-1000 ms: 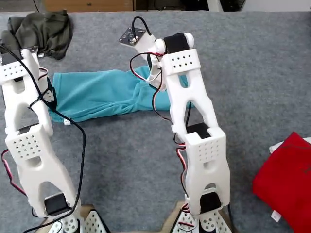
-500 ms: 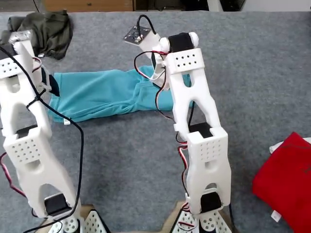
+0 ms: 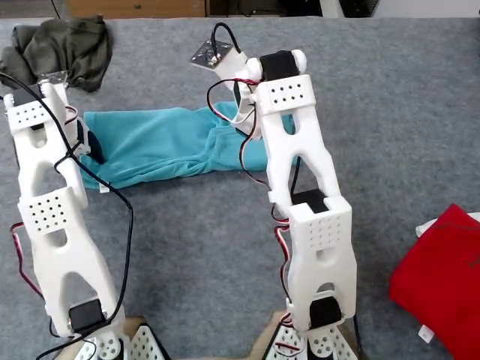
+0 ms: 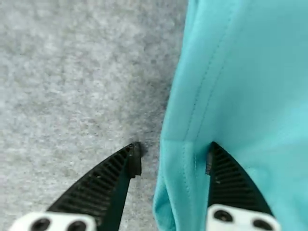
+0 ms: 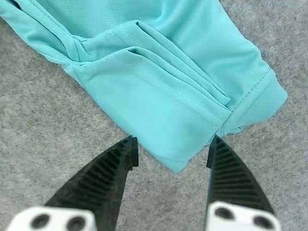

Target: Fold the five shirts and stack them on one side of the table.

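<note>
Lying as a long, rumpled band across the middle of the grey desk [image 3: 390, 112], the teal shirt [image 3: 161, 146] is stretching from my left arm to my right arm. My left claw [image 4: 174, 150] is spread over one end of it, straddling the stitched hem: one finger is sitting over bare desk just beside the cloth, the other is sitting over the teal fabric, and the folded edge is running up between them. I cannot tell whether either tip is touching down. My right claw [image 5: 173, 143] is hovering spread over the opposite end, where pleated folds are bunching toward a banded hem; the shirt's corner is poking into the gap between the two fingers, and neither finger is pinching it. Beyond my left arm, an olive-green shirt [image 3: 64, 45] is lying crumpled in the desk's far corner. A red shirt [image 3: 439, 274] is lying at the desk's right edge, well apart from the teal one.
</note>
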`<state>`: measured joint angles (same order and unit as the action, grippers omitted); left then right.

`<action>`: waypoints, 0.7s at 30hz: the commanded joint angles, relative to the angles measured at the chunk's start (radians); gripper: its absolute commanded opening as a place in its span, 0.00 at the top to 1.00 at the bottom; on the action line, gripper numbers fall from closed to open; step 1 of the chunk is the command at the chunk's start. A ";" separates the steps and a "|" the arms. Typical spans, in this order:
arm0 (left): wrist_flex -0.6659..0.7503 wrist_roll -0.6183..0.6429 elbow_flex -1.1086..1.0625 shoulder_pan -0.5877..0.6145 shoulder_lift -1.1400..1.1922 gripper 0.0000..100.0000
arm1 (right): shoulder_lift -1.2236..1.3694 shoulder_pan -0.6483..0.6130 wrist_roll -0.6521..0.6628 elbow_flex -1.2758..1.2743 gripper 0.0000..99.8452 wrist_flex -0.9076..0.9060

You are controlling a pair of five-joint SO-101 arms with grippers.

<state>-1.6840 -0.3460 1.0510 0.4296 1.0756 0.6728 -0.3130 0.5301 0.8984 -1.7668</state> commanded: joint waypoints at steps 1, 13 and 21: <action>-0.041 0.003 0.025 -0.028 0.018 0.80 | -0.096 0.015 -0.006 0.007 0.76 -0.017; -0.075 0.002 -0.008 -0.035 0.024 0.98 | -0.096 0.015 -0.006 0.008 0.76 -0.015; -0.075 0.011 0.055 0.061 0.019 0.98 | -0.096 0.036 -0.006 0.008 0.76 -0.015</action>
<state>-1.7423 -0.3399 1.0725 0.3913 1.0971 0.6728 -0.3053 0.5301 0.8984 -1.7668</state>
